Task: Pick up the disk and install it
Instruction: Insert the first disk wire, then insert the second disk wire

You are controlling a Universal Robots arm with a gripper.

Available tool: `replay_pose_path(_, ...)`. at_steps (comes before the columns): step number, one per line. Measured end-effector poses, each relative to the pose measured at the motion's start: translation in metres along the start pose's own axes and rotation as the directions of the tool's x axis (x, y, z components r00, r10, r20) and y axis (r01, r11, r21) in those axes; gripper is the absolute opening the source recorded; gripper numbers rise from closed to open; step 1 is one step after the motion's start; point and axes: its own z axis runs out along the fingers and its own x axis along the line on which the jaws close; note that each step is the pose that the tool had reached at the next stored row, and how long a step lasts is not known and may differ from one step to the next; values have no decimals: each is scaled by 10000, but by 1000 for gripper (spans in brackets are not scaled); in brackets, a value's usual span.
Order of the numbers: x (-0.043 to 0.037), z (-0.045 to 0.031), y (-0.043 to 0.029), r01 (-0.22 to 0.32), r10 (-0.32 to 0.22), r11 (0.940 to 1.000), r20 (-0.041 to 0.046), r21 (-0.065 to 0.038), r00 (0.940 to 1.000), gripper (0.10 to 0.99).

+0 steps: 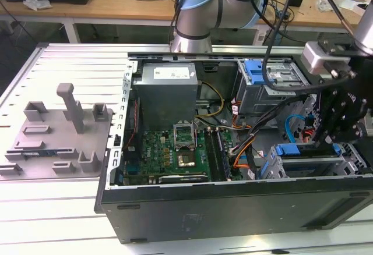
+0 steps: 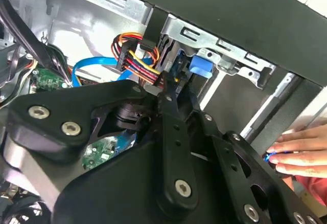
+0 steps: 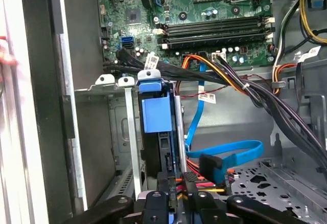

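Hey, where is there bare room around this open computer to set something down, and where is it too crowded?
Free: the ribbed metal table beside the grey fixture tray, on the exterior view's left. Crowded: the drive cage under the gripper, tangled with cables.

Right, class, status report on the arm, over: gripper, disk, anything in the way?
Gripper low at drive cage. Disk edge-on in its slot. Cables crowd close; hand on case.

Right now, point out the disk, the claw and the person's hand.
disk (image 3: pixel 156 114): first wrist view, on its blue bracket face in the drive cage.
claw (image 3: pixel 176 185): first wrist view, midway between its fingertips.
person's hand (image 2: pixel 301 155): second wrist view, on the fingers.
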Motion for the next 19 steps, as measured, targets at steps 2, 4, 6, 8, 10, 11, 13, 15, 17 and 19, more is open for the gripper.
replay_pose_path(2,-8,-78,0,-1,1,10000,2,2,10000,239)
replay_pose_path(4,-17,-181,-2,0,0,10000,-4,8,10000,239)
replay_pose_path(6,-15,-231,-3,0,0,10000,-1,8,10000,239)
replay_pose_path(8,-16,-232,-3,0,0,10000,-3,8,10000,239)
replay_pose_path(10,-17,-231,-3,0,0,10000,-1,8,10000,239)
replay_pose_path(11,-17,-231,-3,0,0,10000,-1,8,10000,239)
replay_pose_path(13,-18,-232,-3,0,0,10000,-2,8,10000,239)
replay_pose_path(15,-19,-232,-3,0,0,10000,-3,8,10000,239)
replay_pose_path(17,-20,-232,-3,0,0,10000,-3,8,10000,239)
replay_pose_path(19,-21,-232,-3,0,0,10000,-2,8,10000,239)
